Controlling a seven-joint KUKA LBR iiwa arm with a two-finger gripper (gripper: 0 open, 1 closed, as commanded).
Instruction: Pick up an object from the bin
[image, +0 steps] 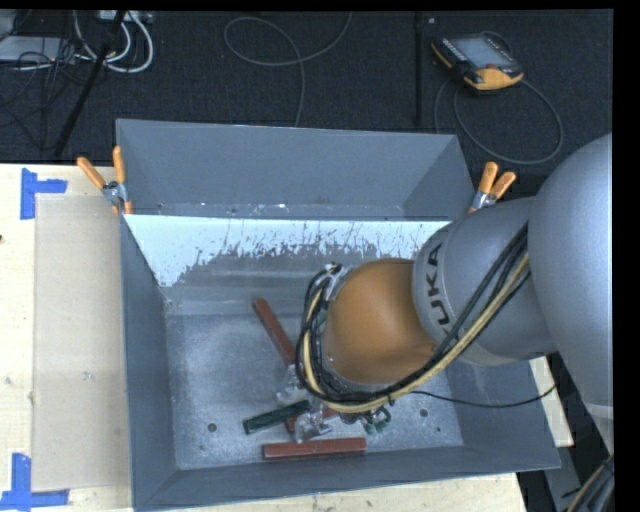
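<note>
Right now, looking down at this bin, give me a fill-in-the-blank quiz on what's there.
1. The arm reaches into the bin from the view's ____ side.
2. The rounded cover above the claw is ____ in colour.
3. The dark green piece on the bin floor lies toward the view's ____ from the claw.

Missing words: right; orange; left.

Three slender pieces lie on the grey floor of the bin, toward its near side and around the middle. A reddish-brown flat bar lies closest to the near wall, stretched left to right. Just beyond it is a dark green strip, slightly tilted, with its left end nearer. Farther back a second reddish-brown bar lies on a diagonal, its far end to the left and its near end running right, out of sight.
</note>
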